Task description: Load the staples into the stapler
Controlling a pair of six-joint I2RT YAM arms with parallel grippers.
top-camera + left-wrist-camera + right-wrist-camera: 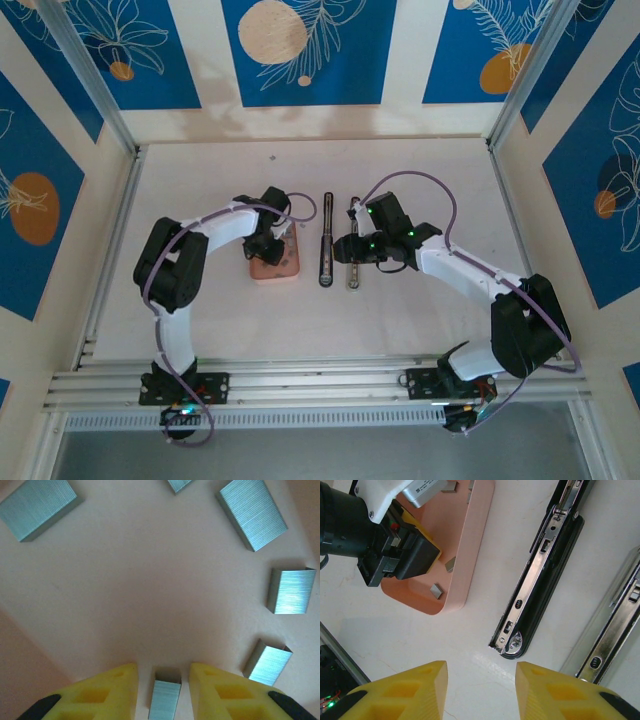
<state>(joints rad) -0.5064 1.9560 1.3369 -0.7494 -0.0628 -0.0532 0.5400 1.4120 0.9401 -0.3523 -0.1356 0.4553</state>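
Overhead and wrist views.
Top camera looks down on the whole white worktop (pixel 450 170); left wrist camera peers closely into the flat salmon-pink box (pixel 125 590), which the right wrist view shares.

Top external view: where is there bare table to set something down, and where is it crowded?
Free: far white table; also the strip before the metal rail. Crowded: mid-table, flat salmon-pink box, slim black stapler bar, silvery bar.
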